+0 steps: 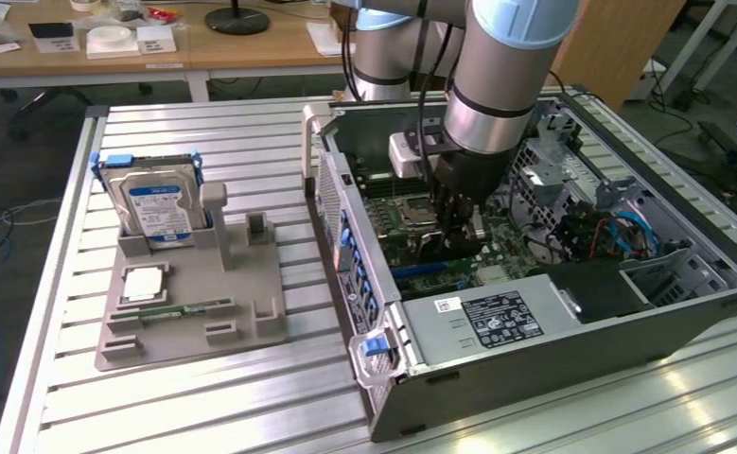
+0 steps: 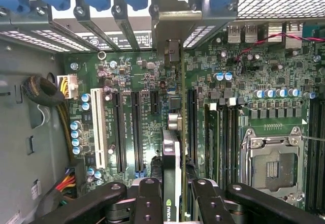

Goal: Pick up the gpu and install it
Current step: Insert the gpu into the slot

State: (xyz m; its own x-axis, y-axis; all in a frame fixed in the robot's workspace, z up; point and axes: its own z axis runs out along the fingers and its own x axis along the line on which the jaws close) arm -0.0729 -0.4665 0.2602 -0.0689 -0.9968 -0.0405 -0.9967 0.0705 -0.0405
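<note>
Thin flat gpu (image 2: 171, 158), clamped in black jaws, green motherboard (image 2: 137, 71)

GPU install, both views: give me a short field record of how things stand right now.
gripper: shut on the gpu, low inside the open computer case
gpu: held edge-on over the motherboard, in line with its long slots; whether it is seated cannot be told
fixture tray: on the table at the exterior view's left of the case
hard drive: upright in the tray
memory stick: flat in the tray
</note>
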